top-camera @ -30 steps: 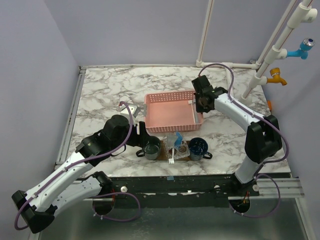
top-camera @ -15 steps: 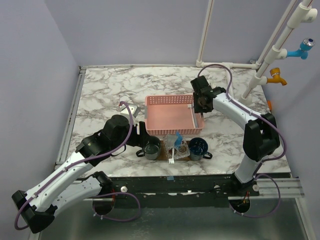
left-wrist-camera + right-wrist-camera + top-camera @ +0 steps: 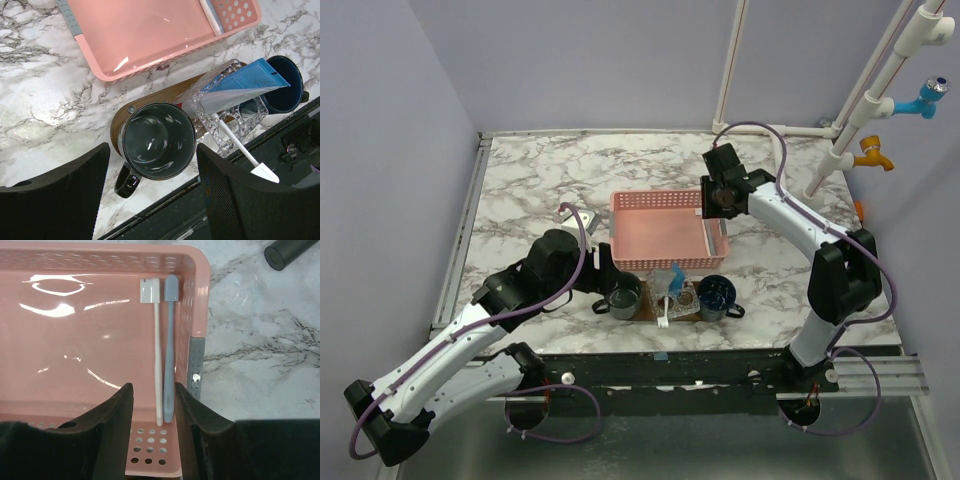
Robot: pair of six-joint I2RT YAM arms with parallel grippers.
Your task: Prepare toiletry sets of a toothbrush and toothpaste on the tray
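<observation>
Two toothbrushes (image 3: 158, 365) in pink basket (image 3: 75, 365)

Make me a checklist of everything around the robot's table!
Surface: marble table, white with grey veins.
Job's things: tray holds dark mug, glass holder with blue tube and toothbrush; blue mug at its end; white toothbrush and grey toothbrush lie in pink basket.
Clutter: black cylinder right of basket.
Grippers: left gripper, jaws open over dark mug; right gripper, jaws open over basket toothbrushes.
Cables: purple cable on each arm.
Surroundings: white pipes, blue tap, orange tap.
</observation>
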